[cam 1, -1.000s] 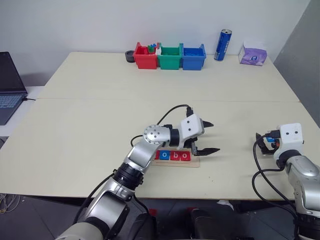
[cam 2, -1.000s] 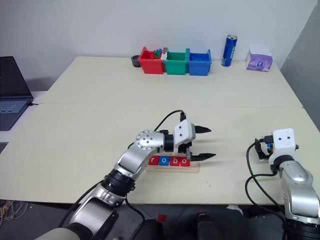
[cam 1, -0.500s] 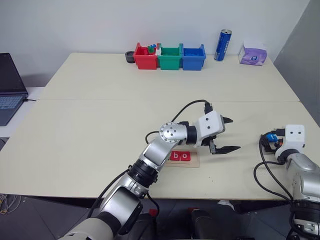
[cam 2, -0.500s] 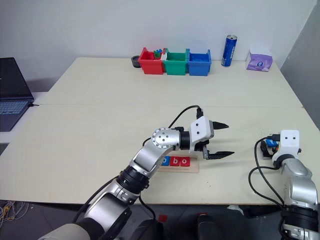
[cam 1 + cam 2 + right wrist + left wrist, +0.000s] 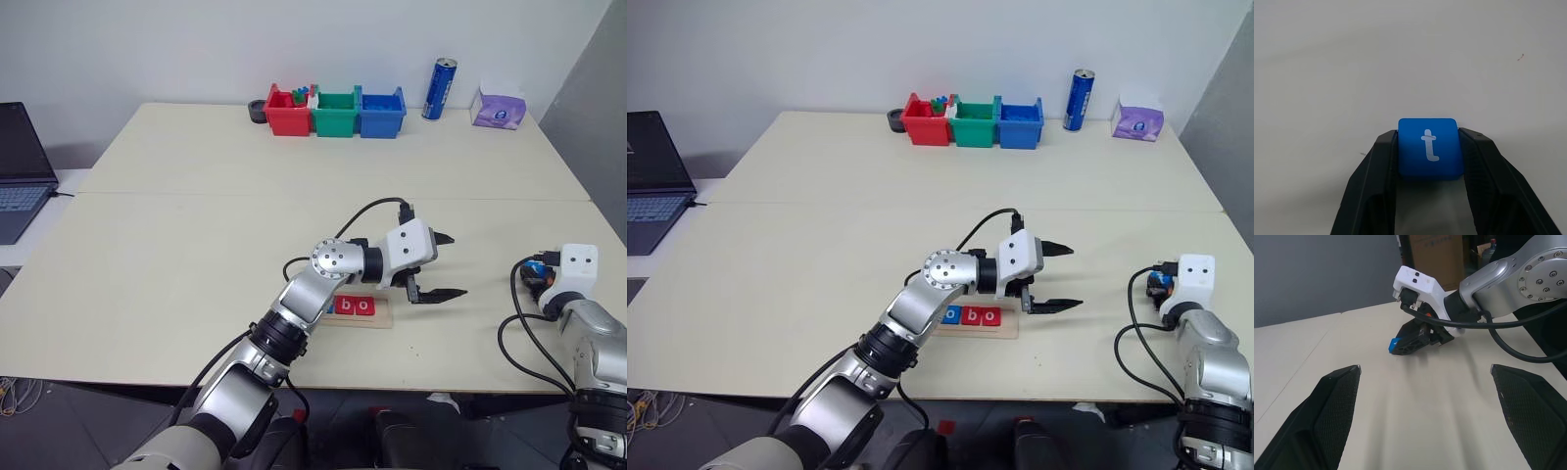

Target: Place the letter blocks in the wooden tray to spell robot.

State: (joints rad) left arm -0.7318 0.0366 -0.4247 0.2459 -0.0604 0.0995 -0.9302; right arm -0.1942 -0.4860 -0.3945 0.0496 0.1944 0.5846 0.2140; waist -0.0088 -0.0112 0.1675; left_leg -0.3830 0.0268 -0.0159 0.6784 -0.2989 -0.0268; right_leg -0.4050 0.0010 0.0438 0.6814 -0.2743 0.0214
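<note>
Right gripper (image 5: 1430,161) clamping blue "t" block (image 5: 1430,147) near desk's right edge — left gripper (image 5: 438,265) gaping wide, pointing right; wooden tray (image 5: 377,321) showing "b", "o".

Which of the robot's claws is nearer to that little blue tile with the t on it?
The right. The right gripper has its fingers closed against both sides of the blue t block. The left gripper hovers open near the wooden tray, well away.
</note>
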